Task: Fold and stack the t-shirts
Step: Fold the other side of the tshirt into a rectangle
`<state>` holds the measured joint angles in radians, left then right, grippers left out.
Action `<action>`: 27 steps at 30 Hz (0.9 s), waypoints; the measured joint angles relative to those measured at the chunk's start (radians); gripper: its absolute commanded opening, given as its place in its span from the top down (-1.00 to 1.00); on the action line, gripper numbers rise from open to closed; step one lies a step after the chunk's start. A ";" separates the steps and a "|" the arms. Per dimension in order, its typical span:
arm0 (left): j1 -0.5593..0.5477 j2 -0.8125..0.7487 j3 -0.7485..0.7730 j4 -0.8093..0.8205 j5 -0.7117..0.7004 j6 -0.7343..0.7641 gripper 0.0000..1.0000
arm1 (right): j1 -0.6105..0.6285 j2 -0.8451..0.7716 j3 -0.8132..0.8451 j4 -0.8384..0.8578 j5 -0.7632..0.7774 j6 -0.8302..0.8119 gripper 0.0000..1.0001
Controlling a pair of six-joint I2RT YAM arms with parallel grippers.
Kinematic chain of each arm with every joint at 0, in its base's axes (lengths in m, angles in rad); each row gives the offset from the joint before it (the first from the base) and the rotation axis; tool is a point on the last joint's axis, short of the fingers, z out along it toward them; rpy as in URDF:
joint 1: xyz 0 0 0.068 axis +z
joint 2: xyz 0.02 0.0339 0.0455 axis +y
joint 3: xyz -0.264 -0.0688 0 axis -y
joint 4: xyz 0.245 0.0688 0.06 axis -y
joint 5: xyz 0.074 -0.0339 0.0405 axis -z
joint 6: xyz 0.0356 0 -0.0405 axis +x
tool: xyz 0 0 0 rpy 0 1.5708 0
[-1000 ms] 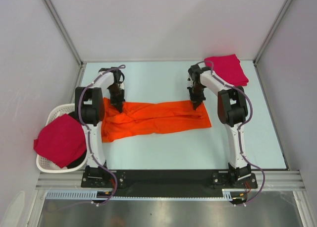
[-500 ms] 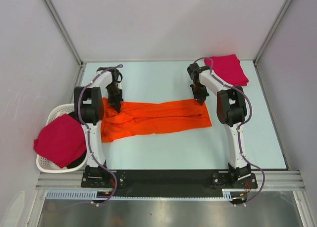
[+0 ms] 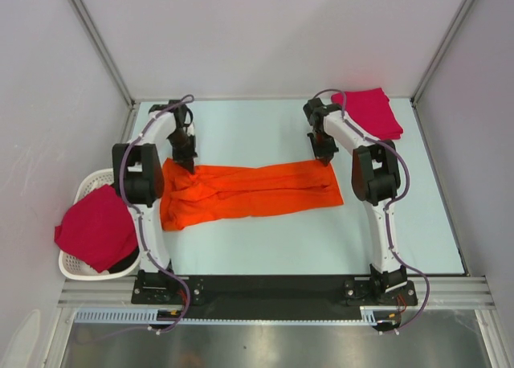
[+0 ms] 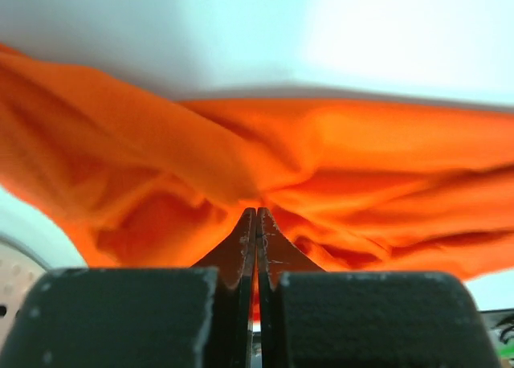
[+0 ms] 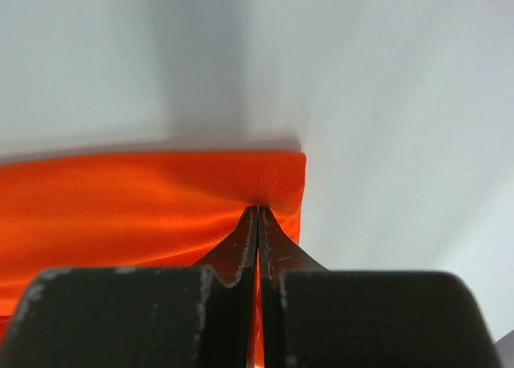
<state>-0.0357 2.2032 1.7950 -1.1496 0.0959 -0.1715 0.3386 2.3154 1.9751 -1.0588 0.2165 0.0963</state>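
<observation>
Right now my left claw (image 4: 255, 213) and my right claw (image 5: 257, 210) are both clenched on the far edge of the orange t-shirt (image 3: 249, 191), a long half-folded strip across the worktop (image 3: 265, 247). One folded pink t-shirt (image 3: 371, 111) waits in the far right corner. A second pink t-shirt (image 3: 96, 227) droops over the basket (image 3: 87, 185), not folded yet. What lies under it, I cannot see.

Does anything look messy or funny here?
Yes. The bright orange cotton t-shirt is bunched and wrinkled at its left end, and a crimson-pink t-shirt droops over the rim of the white slatted plastic basket.
</observation>
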 measured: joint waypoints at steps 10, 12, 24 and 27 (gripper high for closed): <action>0.006 -0.289 -0.071 0.078 0.085 0.018 0.39 | 0.000 -0.039 0.052 -0.015 -0.092 0.008 1.00; 0.008 -0.307 -0.086 0.076 0.060 0.022 0.28 | 0.000 -0.051 0.053 -0.016 -0.108 0.008 1.00; 0.084 -0.143 -0.053 0.037 -0.052 0.016 0.99 | -0.003 -0.048 0.051 -0.021 -0.174 0.007 1.00; 0.087 -0.105 -0.031 0.038 -0.050 0.016 1.00 | -0.006 -0.039 0.050 -0.020 -0.183 0.007 1.00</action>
<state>0.0509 2.0987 1.7641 -1.1114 0.0463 -0.1555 0.3325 2.2761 2.0251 -1.0790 0.0334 0.1036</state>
